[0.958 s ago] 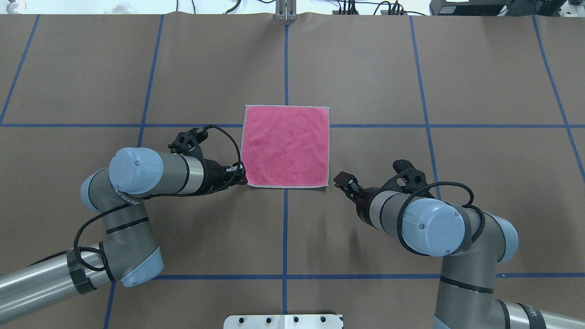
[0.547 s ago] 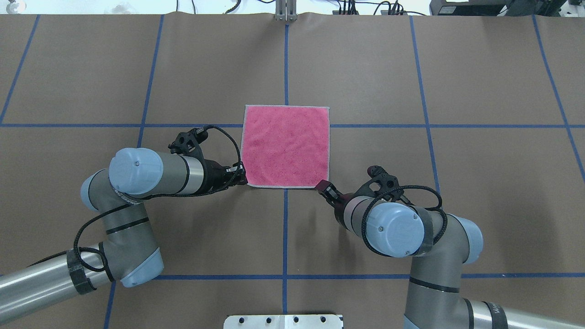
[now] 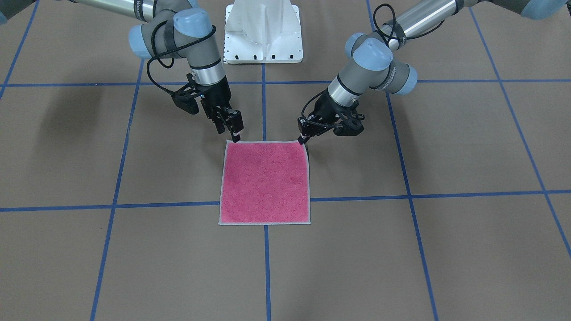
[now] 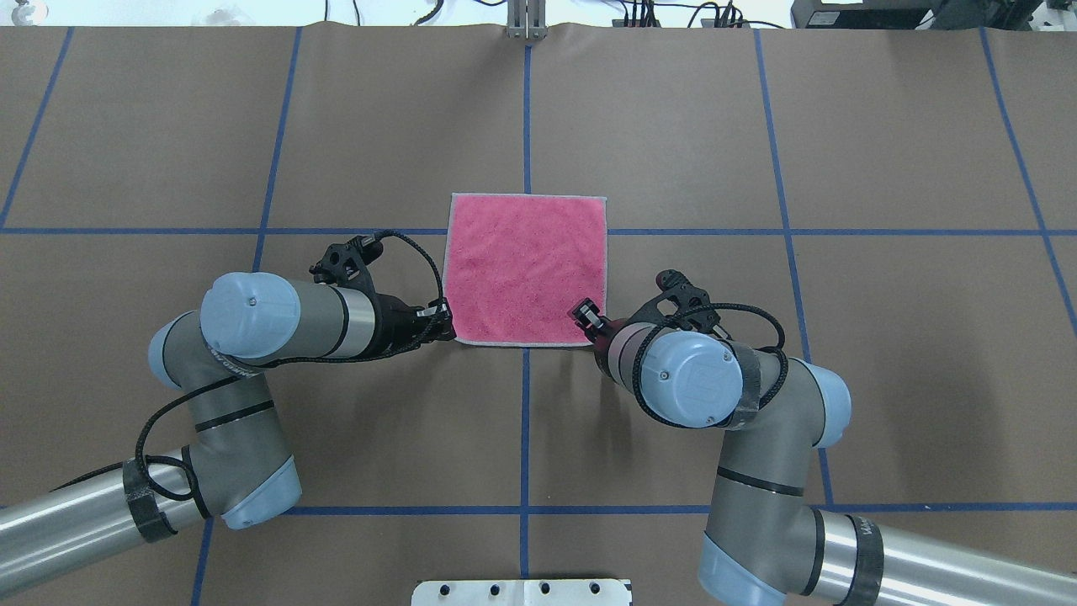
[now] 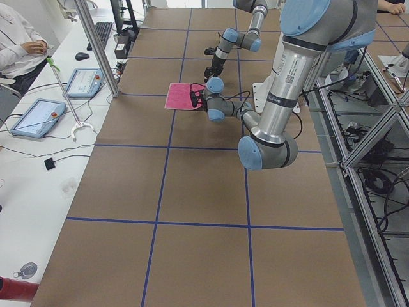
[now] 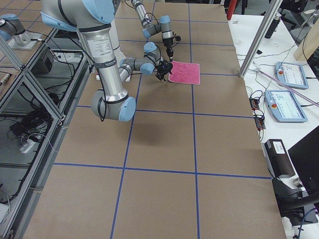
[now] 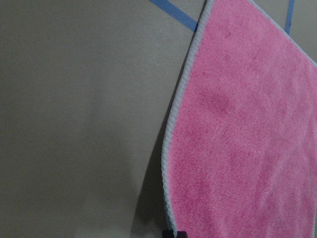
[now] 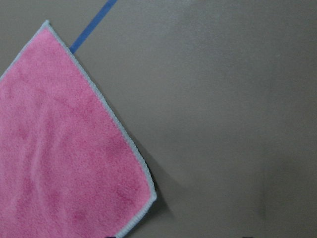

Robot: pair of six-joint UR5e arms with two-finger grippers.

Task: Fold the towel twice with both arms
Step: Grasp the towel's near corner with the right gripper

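The towel (image 4: 526,269) lies flat, pink face up, in the middle of the table; it also shows in the front view (image 3: 265,183). My left gripper (image 4: 446,326) is at its near-left corner, shut on the corner (image 3: 303,140). In the left wrist view the towel's edge (image 7: 171,148) is raised a little and casts a shadow. My right gripper (image 4: 582,316) hangs over the near-right corner with its fingers apart (image 3: 232,131), holding nothing. The right wrist view shows that corner (image 8: 143,198) but not the fingers.
The white pedestal base (image 3: 263,31) stands at the robot's edge of the table. Blue tape lines (image 4: 526,421) cross the brown table cover. Tablets (image 5: 32,115) and a seated person (image 5: 19,45) are beyond the table's far side.
My right arm has swung left, from beside the towel's near-right corner to over it. The left arm and the towel have not moved.
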